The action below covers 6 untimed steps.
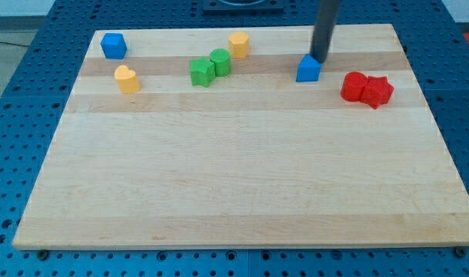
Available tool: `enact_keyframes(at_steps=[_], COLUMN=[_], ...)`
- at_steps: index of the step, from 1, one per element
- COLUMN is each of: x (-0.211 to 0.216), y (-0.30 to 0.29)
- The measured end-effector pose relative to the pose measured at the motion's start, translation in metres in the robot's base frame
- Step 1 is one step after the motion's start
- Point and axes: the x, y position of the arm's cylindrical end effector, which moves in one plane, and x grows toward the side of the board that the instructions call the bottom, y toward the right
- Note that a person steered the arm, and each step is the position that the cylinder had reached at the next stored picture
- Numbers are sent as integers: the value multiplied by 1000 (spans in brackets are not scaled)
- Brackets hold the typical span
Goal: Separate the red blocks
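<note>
While my tip touches the blue block, with no jaws to report, sweeping right could shove both touching red blocks together.

Pale wooden board on a blue perforated table. Far left corner: blue cube block. Just nearer and right of it, yellow rounded block. Far centre-left: green star-like block touching a green cylinder block; second yellow block, roughly hexagonal, just beyond them, apart. Right of centre, far: blue pointed-top block.
</note>
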Motion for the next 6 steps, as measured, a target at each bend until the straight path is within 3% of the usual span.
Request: enact_keyframes(at_steps=[1,2,3,4,5,6], x=[22,27,93,137,122,72], y=[-42,-48,-65,-40,32,68])
